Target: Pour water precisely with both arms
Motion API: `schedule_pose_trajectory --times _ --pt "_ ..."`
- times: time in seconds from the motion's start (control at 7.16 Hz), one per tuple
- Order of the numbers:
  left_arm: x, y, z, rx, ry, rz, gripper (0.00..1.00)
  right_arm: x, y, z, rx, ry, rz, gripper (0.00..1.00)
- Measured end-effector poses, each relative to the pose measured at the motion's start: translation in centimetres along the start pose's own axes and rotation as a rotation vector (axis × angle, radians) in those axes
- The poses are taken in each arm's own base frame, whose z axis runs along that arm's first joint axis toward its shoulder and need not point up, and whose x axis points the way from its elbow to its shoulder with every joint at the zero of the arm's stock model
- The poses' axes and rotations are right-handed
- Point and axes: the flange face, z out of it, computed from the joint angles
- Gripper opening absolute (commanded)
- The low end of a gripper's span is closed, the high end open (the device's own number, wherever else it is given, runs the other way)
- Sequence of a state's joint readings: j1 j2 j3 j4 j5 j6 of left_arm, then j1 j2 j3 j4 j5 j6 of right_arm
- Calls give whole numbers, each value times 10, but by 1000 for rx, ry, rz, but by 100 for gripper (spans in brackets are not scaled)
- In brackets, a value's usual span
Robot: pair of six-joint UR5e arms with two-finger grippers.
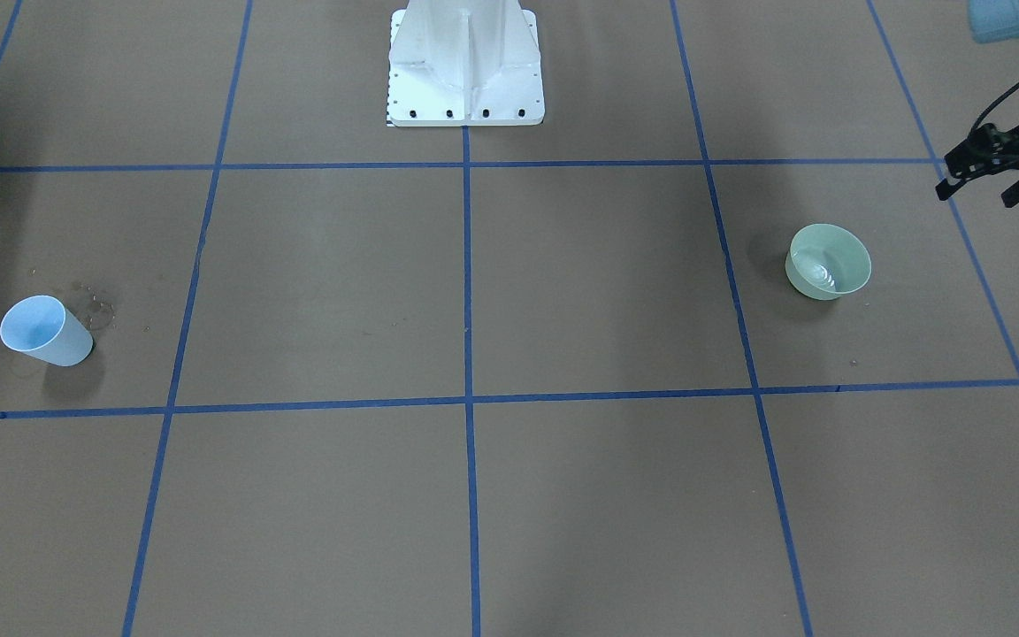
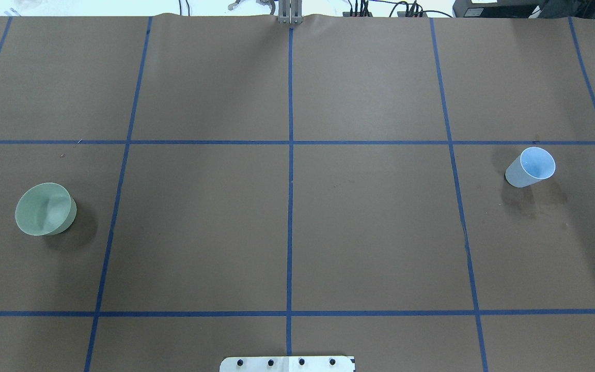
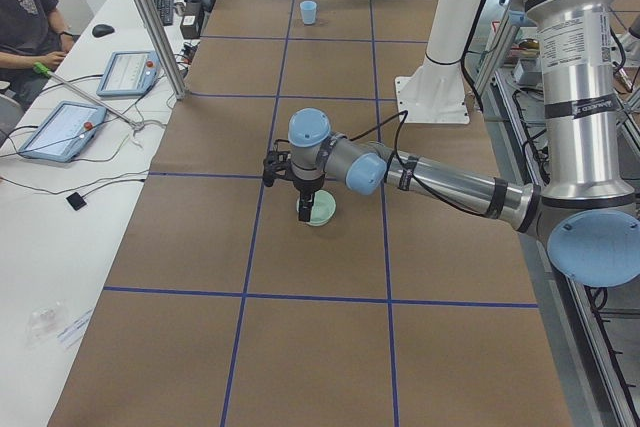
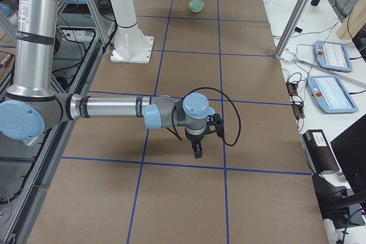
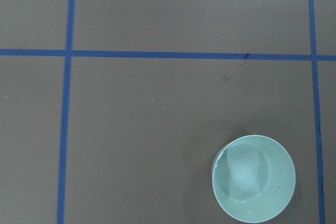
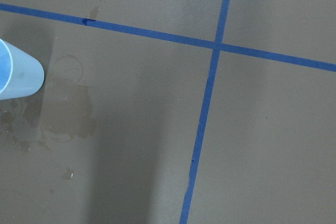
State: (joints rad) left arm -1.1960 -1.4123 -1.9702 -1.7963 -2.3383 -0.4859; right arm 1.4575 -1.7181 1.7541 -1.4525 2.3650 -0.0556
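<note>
"Which step are you at?"

"Pre-grasp, I'd say. Your left arm [image 3: 450, 182] hangs near the green bowl [image 1: 828, 262], left gripper [image 1: 976, 188] spread and empty. The right gripper [image 4: 197, 151] I cannot judge. The water [image 1: 815, 271] lies in that bowl, so grip it level next."

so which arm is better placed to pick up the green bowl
Left. The left gripper hangs close by the bowl; the right arm is far off at the other end, near the cup.

Overhead and front-facing views look down on the table [image 2: 370, 232] from opposite sides, sharing the green bowl [image 2: 45, 209] and blue cup [image 2: 531, 167]. Side views look along it; wrist views look down from close.
</note>
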Motion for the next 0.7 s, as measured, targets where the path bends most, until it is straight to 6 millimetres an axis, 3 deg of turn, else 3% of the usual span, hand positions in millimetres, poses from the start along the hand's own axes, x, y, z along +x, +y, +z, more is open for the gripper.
schedule_pose_trajectory --times 0.14,0.28,0.42,0.7 --pt "1 -1 18 -28 -18 2 100 -1 -6 7 -12 0 -8 100" --pt "-2 -14 41 -55 -32 -20 100 0 -8 12 -18 -2 -8 100" --pt "7 -37 69 -84 -37 -41 100 0 -9 13 -20 -8 -9 100" --pt "31 -51 121 -147 -52 -33 100 -1 -9 15 -23 -13 -10 100"
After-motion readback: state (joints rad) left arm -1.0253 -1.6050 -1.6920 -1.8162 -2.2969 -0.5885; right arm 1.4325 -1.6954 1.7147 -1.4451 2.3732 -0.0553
